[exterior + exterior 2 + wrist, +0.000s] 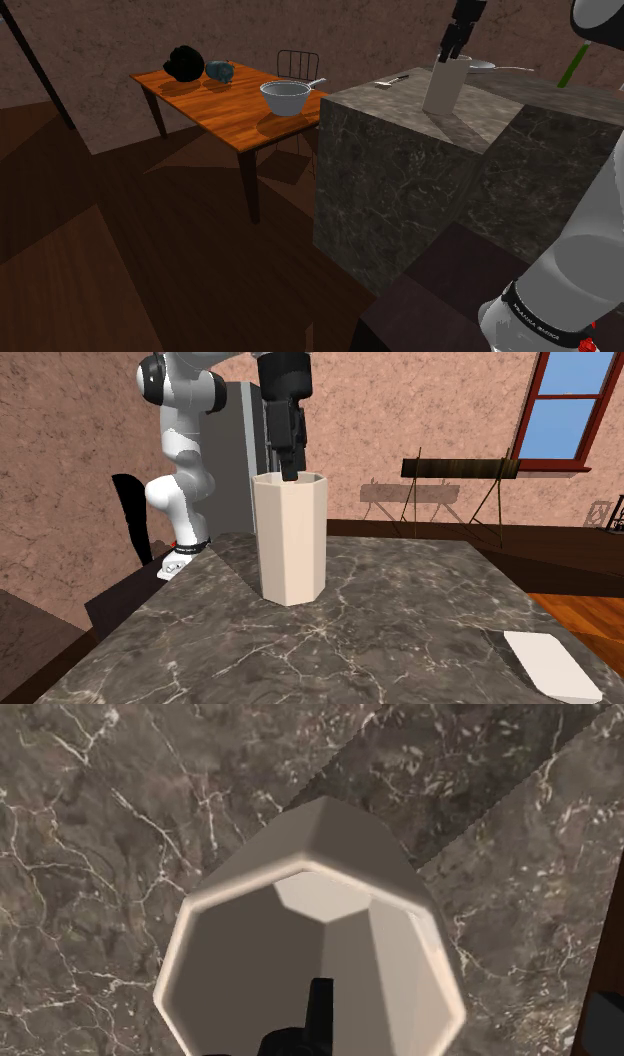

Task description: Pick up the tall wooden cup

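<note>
Dark veined marble forms the desk (400, 637), and rough reddish-brown walls are seen behind it. The black hand (289, 462) is held upright directly over the tall cup (291, 537), with its tips lowered to the rim. In the wrist view its fingers are set wide apart: one finger (318, 1012) is lowered inside the cup's mouth, while the other (604, 1022) is seen outside the wall. Neither is pressed against the wall, so nothing is gripped. The cup is drawn plain cream with flat facets. It is stood upright on the marble, well in from the desk's edges. A pale flat slab (546, 661) is laid near one corner of the desk, well apart from the cup. In the shoulder view a small metal utensil (392, 81) is laid near the desk's far edge beside the cup, and a spoon (500, 68) is seen behind the cup. Beyond the desk's left edge in the shoulder view, a separate wooden desk (240, 125) is placed on the dark floor. It carries a pale bowl (287, 96), a black lump (184, 64) and a teal object (219, 71). A wire chair (299, 63) is set behind it. A red-framed window (570, 402) is shown in the second exterior view.
</note>
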### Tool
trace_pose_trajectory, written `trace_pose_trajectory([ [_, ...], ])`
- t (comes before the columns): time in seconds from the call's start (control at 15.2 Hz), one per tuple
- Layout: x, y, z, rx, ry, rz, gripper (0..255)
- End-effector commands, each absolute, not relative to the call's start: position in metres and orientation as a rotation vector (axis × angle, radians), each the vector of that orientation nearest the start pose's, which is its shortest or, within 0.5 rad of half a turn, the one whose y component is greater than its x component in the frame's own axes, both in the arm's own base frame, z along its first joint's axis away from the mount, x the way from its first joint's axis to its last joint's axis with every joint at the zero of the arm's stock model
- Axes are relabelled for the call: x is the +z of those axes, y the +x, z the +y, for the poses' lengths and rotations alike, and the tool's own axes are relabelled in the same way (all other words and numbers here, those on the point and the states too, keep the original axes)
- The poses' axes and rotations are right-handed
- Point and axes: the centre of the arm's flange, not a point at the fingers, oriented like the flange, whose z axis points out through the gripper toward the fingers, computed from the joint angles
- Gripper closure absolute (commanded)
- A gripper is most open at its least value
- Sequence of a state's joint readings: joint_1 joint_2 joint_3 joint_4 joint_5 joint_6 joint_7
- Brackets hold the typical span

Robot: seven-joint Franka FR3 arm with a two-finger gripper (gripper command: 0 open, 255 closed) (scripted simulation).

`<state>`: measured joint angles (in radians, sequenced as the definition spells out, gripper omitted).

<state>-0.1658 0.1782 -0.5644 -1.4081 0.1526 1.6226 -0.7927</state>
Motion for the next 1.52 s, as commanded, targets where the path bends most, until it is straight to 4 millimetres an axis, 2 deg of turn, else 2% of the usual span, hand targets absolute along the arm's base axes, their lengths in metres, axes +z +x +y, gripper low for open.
trace_pose_trajectory([
  [0.0,0.607,0.484,-0.371,-0.135,-3.139,-0.110,0],
  [0.2,0.591,0.484,-0.371,-0.135,-3.139,-0.110,0],
  [0.33,0.588,0.484,-0.371,-0.135,-3.139,-0.110,0],
  [0.4,0.589,0.484,-0.372,-0.135,-3.139,-0.110,255],
  [0.99,0.588,0.484,-0.371,-0.135,-3.139,-0.110,255],
  [1.45,0.625,0.484,-0.371,-0.135,-3.139,-0.110,255],
])
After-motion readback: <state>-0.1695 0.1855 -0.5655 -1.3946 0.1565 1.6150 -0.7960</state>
